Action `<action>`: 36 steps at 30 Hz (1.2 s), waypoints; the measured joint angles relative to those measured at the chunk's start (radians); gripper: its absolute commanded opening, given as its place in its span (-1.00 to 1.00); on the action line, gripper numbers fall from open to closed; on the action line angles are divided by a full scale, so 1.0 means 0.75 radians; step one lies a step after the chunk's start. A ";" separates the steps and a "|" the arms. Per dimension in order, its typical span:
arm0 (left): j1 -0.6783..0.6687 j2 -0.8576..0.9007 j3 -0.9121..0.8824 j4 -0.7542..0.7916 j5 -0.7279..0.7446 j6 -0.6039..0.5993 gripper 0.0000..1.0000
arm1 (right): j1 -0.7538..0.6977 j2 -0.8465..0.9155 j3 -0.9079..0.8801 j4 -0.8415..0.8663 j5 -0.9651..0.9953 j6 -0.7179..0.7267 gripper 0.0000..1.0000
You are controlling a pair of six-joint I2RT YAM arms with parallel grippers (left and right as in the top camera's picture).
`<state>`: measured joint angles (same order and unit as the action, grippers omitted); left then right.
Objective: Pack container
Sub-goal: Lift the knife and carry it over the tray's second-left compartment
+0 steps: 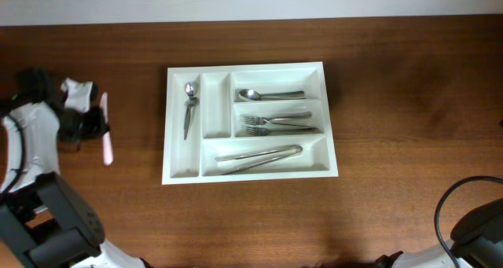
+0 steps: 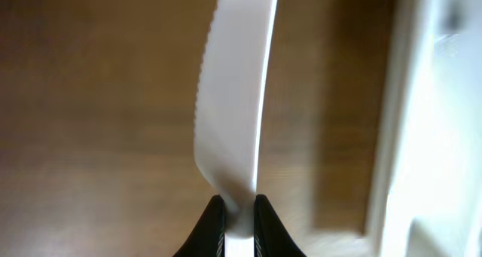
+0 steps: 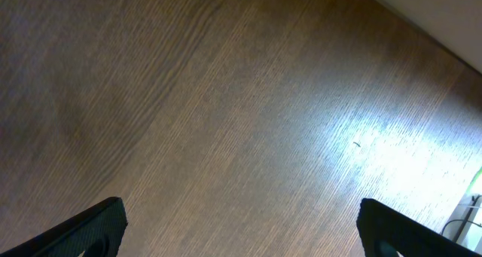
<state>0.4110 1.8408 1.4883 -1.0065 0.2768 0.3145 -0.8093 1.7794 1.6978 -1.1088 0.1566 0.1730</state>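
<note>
The container (image 1: 166, 126) is a white five-compartment cutlery tray at the table's middle. It holds a metal spoon (image 1: 189, 107) in the left narrow slot, another spoon (image 1: 271, 95), forks (image 1: 279, 124) and long metal pieces (image 1: 259, 156) in the horizontal slots. My left gripper (image 1: 93, 126) is left of the tray, shut on a white plastic knife (image 1: 106, 140). In the left wrist view the fingers (image 2: 239, 212) pinch the knife (image 2: 233, 99) at its handle, its serrated edge to the left, with the tray's rim (image 2: 410, 99) at right. My right gripper (image 3: 241, 227) is open and empty above bare wood.
The second narrow slot (image 1: 214, 103) of the tray holds nothing. The right arm's base and cable (image 1: 471, 229) sit at the front right corner. The left arm's body (image 1: 47, 213) fills the front left. A pale wall edge (image 1: 251, 1) runs behind the table.
</note>
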 measured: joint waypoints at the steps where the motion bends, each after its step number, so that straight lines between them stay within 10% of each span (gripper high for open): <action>1: -0.036 0.000 0.021 0.001 0.005 -0.019 -0.95 | 0.000 0.000 0.000 0.000 0.000 0.000 0.97; 22: -0.851 0.000 0.107 0.348 -0.189 -0.432 -0.88 | 0.000 0.000 0.000 0.000 0.000 -0.001 0.97; 36: -0.976 0.070 0.107 0.351 -0.365 -0.703 -0.87 | 0.000 0.000 0.000 0.000 0.000 -0.001 0.97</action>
<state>-0.3206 1.8935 1.5684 -0.7433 0.0032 -0.2127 -0.8093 1.7794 1.6978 -1.1088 0.1566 0.1726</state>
